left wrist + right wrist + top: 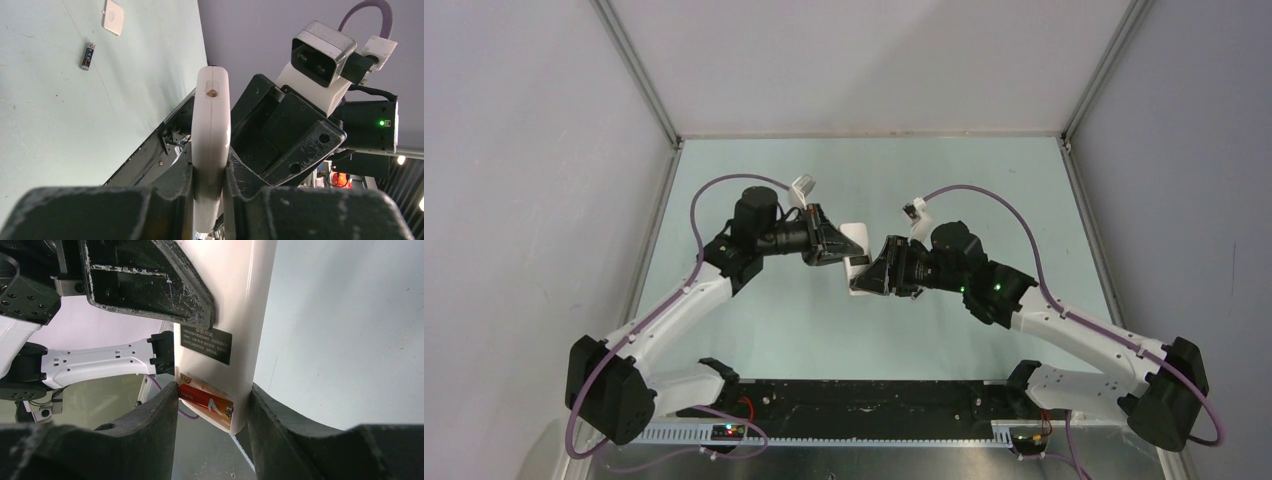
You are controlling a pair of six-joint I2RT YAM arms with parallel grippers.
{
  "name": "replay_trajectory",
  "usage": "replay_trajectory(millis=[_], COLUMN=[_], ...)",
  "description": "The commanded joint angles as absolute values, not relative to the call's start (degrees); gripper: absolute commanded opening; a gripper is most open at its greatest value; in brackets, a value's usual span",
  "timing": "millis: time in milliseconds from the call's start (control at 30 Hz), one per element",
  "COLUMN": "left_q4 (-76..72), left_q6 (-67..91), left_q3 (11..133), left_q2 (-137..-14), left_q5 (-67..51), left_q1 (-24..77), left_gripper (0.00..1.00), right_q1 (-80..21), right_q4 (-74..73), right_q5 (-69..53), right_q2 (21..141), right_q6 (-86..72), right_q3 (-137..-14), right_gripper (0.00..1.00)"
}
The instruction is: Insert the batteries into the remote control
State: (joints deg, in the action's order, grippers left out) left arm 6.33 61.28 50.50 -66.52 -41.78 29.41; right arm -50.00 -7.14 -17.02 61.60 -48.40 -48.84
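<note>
Pale green table (50, 125), dark battery (87, 55) lying near a white square cover (113, 16)

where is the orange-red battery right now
In the right wrist view, the orange-red battery lies seated in the lower end of the white remote control, just below its black label.

The left claw (210, 197) clamps a slim white plastic remote control (211, 135) edge-on, with the right claw (260, 145) also gripping it. On the pale green counter (60, 115) lie a small dark cylindrical battery (87, 55) and, near it, a white square cover piece (112, 16).
</note>
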Motion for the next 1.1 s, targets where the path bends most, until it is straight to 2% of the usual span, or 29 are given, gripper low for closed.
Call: replay_trajectory(millis=[0,133,233,600,1067], left_q4=[1.1,0.7,0.6,0.5,0.5], left_q6=[67.7,68.0,68.0,66.5,64.4], left_q3=[55.0,55.5,55.5,54.3,53.1], left_q2=[-64.2,-64.4,-64.6,-65.3,-66.6], left_q5=[-49.2,-49.4,-49.3,-48.4,-47.4], left_q1=[31.8,31.8,31.7,31.7,31.7], left_gripper=[0.00,0.00,0.00,0.00,0.00], right_q1=[-50.7,-50.7,-50.7,-50.0,-48.6], right_q4=[-3.7,-4.0,-3.4,-0.9,0.9], right_q5=[-13.8,-14.5,-14.9,-16.2,-20.5], right_q2=[62.7,62.2,61.4,59.2,55.9], right_q6=[-46.5,-46.8,-47.5,-50.6,-51.1], right_q3=[-49.9,-49.9,-49.9,-49.9,-48.5], right_gripper=[0.28,0.38,0.54,0.81,0.81])
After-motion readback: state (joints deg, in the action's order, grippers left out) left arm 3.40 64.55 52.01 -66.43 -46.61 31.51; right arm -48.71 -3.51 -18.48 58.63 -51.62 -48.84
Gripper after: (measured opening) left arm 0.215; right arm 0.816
